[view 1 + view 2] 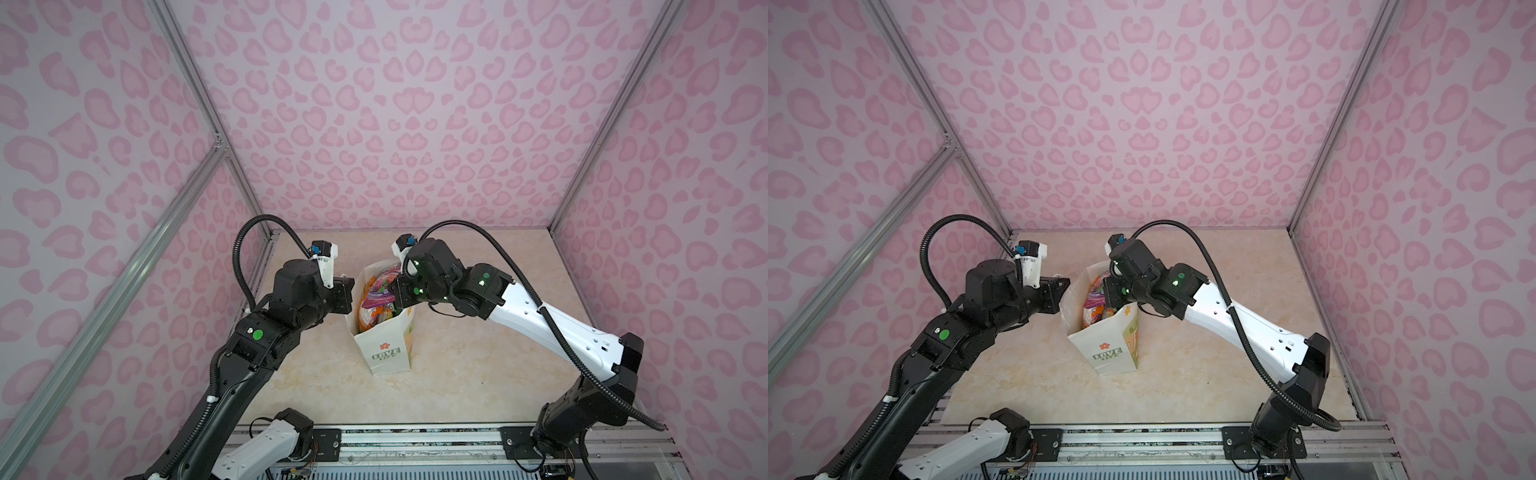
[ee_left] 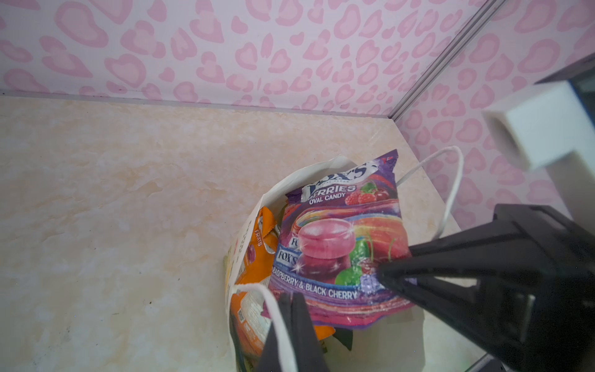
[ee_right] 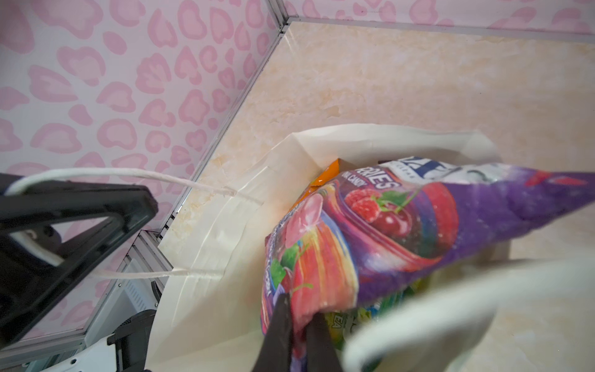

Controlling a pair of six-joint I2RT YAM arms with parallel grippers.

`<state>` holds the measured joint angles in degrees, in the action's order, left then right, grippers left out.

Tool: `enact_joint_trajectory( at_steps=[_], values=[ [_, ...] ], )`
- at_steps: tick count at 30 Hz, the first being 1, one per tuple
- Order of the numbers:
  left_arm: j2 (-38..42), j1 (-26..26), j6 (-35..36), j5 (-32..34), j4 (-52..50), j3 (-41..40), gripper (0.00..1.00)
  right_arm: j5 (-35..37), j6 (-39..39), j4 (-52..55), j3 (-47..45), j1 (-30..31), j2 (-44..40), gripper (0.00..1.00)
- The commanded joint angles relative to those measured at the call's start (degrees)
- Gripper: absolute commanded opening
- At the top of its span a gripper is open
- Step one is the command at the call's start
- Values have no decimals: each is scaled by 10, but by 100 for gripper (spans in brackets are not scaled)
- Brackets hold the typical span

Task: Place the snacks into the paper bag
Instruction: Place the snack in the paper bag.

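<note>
The white paper bag stands upright mid-table, its mouth open. Several snacks fill it. A purple packet lies on top, sticking out above the rim, with an orange packet beside it and a yellow-green one underneath. My right gripper reaches into the bag's mouth, shut on the purple packet's lower edge. My left gripper is at the bag's left rim, shut on a white cord handle. The other handle hangs loose.
Pink-patterned walls with aluminium posts close in the left, back and right of the beige tabletop. A metal rail carrying both arm bases runs along the front edge.
</note>
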<state>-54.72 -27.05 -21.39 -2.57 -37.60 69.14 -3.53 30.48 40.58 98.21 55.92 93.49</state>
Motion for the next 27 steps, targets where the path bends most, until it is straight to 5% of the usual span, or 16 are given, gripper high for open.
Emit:
enact_joint_trajectory(
  at_steps=[1, 7, 13, 18, 21, 27],
  values=[
    [4, 1, -3, -2, 26, 0, 5, 32, 15, 5, -13, 15, 12, 0],
    [3, 1, -2, -2, 27, 0, 5, 17, 60, -36, -77, 20, 13, 2],
    [1, 1, -2, -3, 27, 1, 5, 19, 44, -48, -58, 16, -12, 34],
    [1, 1, -2, -3, 27, 0, 5, 59, 9, -20, -15, 28, -39, 49],
    [1, 1, -1, -3, 27, 0, 5, 95, -17, -6, 15, 46, -42, 44],
    [-1, 1, -2, -9, 27, 0, 5, 96, -51, 16, 96, 50, 28, 14]
  ],
)
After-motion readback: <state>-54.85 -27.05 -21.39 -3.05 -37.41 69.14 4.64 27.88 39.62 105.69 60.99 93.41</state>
